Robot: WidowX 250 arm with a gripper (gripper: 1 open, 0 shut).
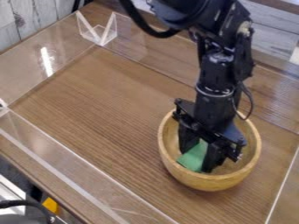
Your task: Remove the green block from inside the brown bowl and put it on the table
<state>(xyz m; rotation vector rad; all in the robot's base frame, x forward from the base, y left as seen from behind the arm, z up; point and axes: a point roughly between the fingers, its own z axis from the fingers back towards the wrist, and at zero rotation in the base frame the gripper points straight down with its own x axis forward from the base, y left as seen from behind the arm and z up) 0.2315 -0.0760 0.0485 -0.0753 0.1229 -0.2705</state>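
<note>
The brown bowl (pixel 172 164) sits on the table (pixel 105 96) at the front right. My black gripper (pixel 207 161) reaches straight down into it from above. The green block (pixel 194 158) stands tilted inside the bowl between the two fingers, its left part showing and the rest hidden behind the fingers. The jaws are shut on the green block, which is still low inside the bowl, below the rim.
Clear acrylic walls (pixel 70 166) run along the table's front and left edges. A small clear folded stand (pixel 97 29) is at the back left. Bare wood stretches to the left of the bowl. The table's right edge lies close beside the bowl.
</note>
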